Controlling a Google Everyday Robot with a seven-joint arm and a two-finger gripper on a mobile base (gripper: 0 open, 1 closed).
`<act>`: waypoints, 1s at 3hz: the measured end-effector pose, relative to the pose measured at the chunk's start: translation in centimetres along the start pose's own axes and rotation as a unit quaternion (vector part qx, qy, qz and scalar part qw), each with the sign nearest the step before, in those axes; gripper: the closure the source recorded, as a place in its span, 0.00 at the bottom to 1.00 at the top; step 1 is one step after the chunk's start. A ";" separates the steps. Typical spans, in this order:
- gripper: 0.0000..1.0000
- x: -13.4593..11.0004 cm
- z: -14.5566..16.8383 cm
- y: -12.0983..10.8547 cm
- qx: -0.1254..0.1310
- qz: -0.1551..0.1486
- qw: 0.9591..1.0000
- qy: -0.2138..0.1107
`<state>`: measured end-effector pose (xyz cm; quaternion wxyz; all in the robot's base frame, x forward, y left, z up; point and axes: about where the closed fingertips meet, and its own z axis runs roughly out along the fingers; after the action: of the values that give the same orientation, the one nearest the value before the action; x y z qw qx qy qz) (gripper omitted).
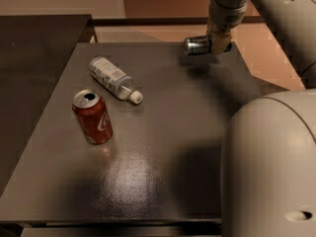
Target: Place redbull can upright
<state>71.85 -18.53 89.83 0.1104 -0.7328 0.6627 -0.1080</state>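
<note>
The redbull can (pixel 197 45) is small and silver with a dark body. It lies on its side in the air, its silver end pointing left, a little above the far right part of the dark table (pixel 163 147). Its shadow falls on the table just below. My gripper (pixel 218 42) hangs down from the arm at the top right and is shut on the can's right end.
A red cola can (pixel 93 116) stands upright at the left middle. A clear white-capped bottle (pixel 112 79) lies on its side behind it. My pale arm housing (pixel 271 167) covers the near right corner. A second dark surface (pixel 34 58) adjoins on the left.
</note>
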 end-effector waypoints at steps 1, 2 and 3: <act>1.00 0.3 -4.2 -0.1 0.075 -0.047 0.996 0.006; 1.00 0.1 -8.9 1.4 0.160 -0.109 0.981 0.019; 1.00 0.0 -12.2 4.4 0.225 -0.171 0.958 0.047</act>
<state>63.92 -19.21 100.12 0.2212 -0.7856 0.4903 -0.3059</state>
